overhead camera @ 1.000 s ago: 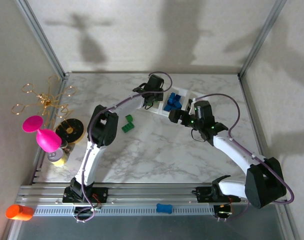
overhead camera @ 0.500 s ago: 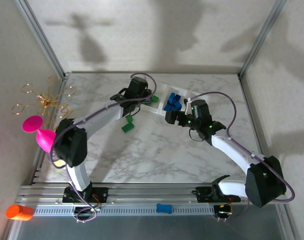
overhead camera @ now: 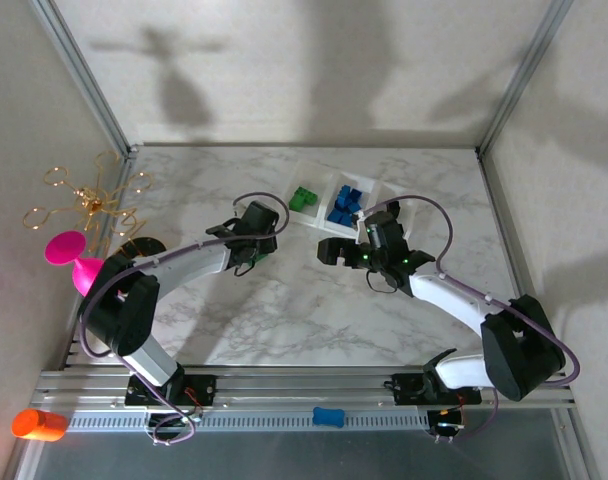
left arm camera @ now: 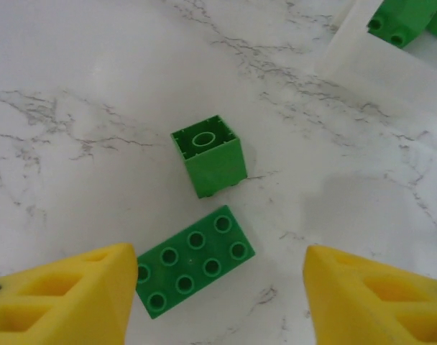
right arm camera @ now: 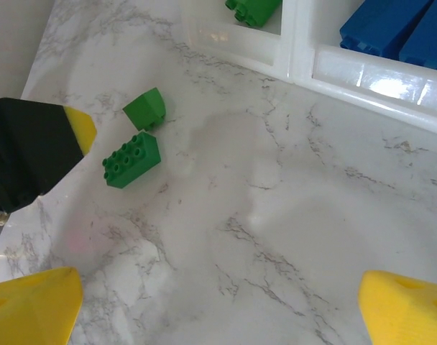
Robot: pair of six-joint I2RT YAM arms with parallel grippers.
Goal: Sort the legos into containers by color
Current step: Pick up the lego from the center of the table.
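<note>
The small green brick and the eight-stud green brick are lying loose on the marble surface, just beside each other and not yet sorted. The eight-stud brick is resting flat with its studs up. The small one is showing a single round socket on its upper face, so it appears to be tipped off its normal seat.

The containers are standing near these two bricks, toward the far side. The left-hand bin is holding sorted green bricks and the middle bin is holding the blue legos. Part of the third bin is being covered by the right arm, so its contents cannot be confirmed.

The left gripper is hovering directly above the two loose bricks with its yellow fingers spread wide and holding nothing. The eight-stud brick is sitting between them, which suggests it is being lined up as the next pick for the green bin.

The right gripper is also spread apart and empty, hanging over bare surface near the tray. In my assessment it is standing off to keep the left arm's path to the green bin unobstructed.
</note>
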